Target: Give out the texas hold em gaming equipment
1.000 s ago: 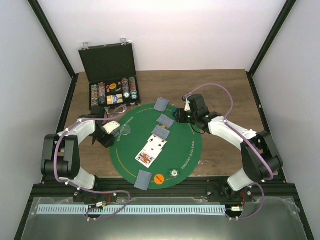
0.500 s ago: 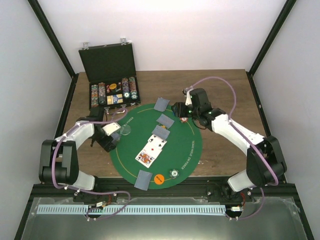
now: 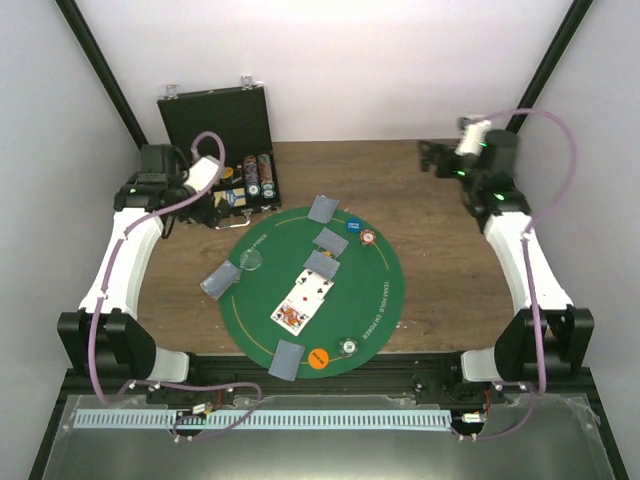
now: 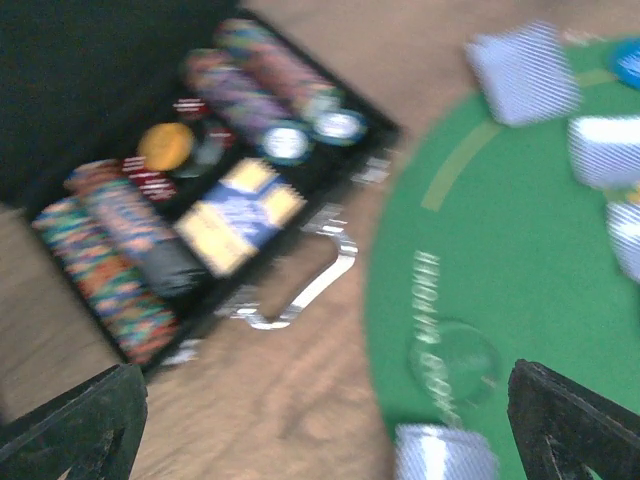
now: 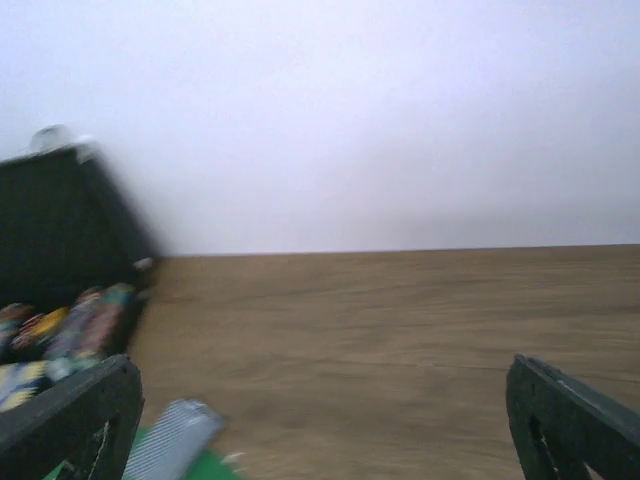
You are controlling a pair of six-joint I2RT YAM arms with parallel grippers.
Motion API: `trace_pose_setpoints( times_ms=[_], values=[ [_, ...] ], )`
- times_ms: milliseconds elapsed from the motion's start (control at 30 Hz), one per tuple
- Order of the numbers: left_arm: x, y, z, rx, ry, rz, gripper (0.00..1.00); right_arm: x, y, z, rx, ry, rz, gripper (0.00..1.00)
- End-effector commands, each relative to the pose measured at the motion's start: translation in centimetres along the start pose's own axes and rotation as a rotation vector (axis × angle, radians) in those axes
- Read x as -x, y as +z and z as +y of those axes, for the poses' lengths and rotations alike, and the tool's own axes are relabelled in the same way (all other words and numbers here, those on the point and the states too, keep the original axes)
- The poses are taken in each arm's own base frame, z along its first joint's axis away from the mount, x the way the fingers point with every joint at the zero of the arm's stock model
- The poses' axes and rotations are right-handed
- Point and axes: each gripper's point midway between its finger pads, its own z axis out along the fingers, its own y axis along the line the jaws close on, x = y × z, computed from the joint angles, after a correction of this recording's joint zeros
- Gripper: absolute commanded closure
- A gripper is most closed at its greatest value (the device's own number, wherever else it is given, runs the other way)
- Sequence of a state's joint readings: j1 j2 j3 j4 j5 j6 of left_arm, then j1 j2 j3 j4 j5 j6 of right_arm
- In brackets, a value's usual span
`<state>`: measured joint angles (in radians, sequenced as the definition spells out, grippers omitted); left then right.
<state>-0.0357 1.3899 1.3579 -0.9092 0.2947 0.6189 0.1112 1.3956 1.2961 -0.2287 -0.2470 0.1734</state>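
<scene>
The grey-blue cards lie on the green mat [image 3: 372, 300]: one at the top [image 3: 323, 208], two below it [image 3: 331, 241], one on the left rim [image 3: 220, 282], one at the front [image 3: 286, 359]. Three face-up cards [image 3: 301, 302] lie mid-mat. The blue disc [image 3: 353, 226], red-and-white disc [image 3: 368, 238], clear disc [image 3: 251, 262], orange disc [image 3: 318, 358] and silvery disc [image 3: 347, 346] rest on the felt. My left gripper [image 3: 185, 208] hangs open by the case; its blurred wrist view shows the clear disc [image 4: 452, 355] and a card [image 4: 445, 455] below the left gripper [image 4: 320, 440]. My right gripper [image 3: 432, 160] is open at the far right, holding nothing.
The black hinged case [image 3: 215, 125] stands open at the back left, with rows of chips [image 4: 240, 95] and a boxed deck [image 4: 240, 215] in its tray. Bare wooden table [image 5: 400, 340] lies ahead of the right gripper [image 5: 320, 430]; the case [image 5: 60, 230] shows at its left.
Both arms have lifted off the mat and swung outward and back. The left jaws opened, leaving a card on the mat's left rim. The right jaws opened, leaving the red-and-white disc.
</scene>
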Motion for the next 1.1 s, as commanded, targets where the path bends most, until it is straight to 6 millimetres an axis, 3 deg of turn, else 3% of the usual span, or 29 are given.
trace_pose_setpoints(
  times_ms=[0,33,100,200,267,333,500,667,933,1067],
  values=[
    [-0.2,0.0,11.9,0.452,-0.393,-0.102,0.00,0.7,-4.5,-7.2,-0.037,-0.051,-0.165,0.00],
    [-1.6,0.1,14.4,0.537,-0.473,-0.124,0.00,0.1,-5.6,-8.7,-0.072,-0.055,-0.213,0.00],
    [-4.6,1.0,17.5,0.664,-0.576,-0.174,0.00,-1.6,-7.3,-10.8,-0.178,-0.107,-0.288,0.00],
    [-8.0,1.4,18.9,0.861,-0.630,-0.213,0.00,-5.1,-8.2,-12.4,-0.290,-0.178,-0.318,0.00],
    [-9.6,2.4,18.1,0.896,-0.635,-0.295,0.00,-7.6,-8.2,-12.4,-0.289,-0.227,-0.319,0.00],
    [-10.1,3.4,16.9,0.867,-0.611,-0.371,0.00,-9.5,-8.3,-12.5,-0.291,-0.231,-0.337,0.00],
    [-8.2,2.8,14.2,0.778,-0.609,-0.530,0.00,-13.3,-7.6,-10.8,-0.161,-0.184,-0.371,0.00],
    [-6.5,2.6,10.5,0.659,-0.547,-0.657,0.00,-16.3,-7.0,-10.9,-0.131,-0.134,-0.367,0.00],
    [-6.6,2.6,7.3,0.562,-0.501,-0.710,0.00,-17.1,-5.3,-10.1,-0.071,-0.161,-0.339,0.00],
    [-7.6,4.3,6.5,0.532,-0.500,-0.711,0.00,-17.5,-4.4,-8.8,-0.023,-0.214,-0.318,0.00]
  ],
)
